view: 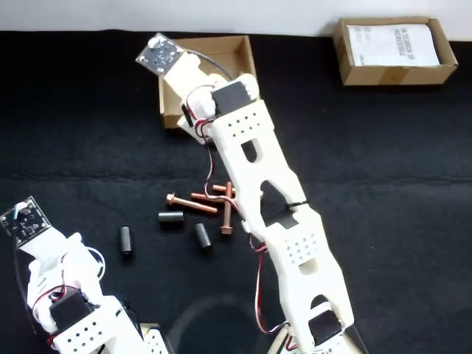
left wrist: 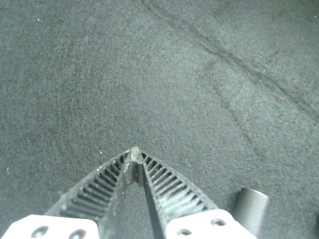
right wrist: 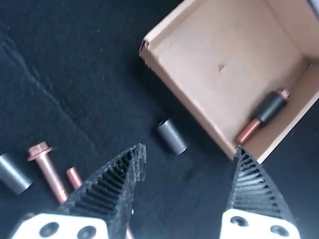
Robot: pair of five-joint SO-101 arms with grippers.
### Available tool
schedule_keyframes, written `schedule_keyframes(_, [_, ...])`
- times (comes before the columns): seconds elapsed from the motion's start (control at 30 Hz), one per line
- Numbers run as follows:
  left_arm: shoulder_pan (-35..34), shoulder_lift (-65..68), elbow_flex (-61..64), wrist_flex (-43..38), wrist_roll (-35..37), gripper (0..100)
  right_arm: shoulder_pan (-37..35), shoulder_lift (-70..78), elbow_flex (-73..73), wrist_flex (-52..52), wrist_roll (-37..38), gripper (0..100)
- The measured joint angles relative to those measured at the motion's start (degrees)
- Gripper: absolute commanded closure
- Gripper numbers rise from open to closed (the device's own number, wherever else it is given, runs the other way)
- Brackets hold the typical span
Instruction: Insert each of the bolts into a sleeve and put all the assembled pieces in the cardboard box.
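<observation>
Hovering beside cardboard box (right wrist: 224,45), far centre-left: right gripper (right wrist: 189,149), claw released, empty. Assembled piece (right wrist: 264,112) lies inside box. Left gripper (left wrist: 134,154) clenched, nothing held, near left. Advice: grasp next bolt (view: 192,203) at head, leaving shank free for sleeve (view: 171,217).
</observation>
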Motion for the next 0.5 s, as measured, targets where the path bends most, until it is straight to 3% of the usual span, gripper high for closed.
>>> schedule_keyframes(0.5, [0.0, 0.0, 0.0, 0.0, 0.0, 99, 0.4, 13.8, -0.4, 1.7, 9.0, 74.3])
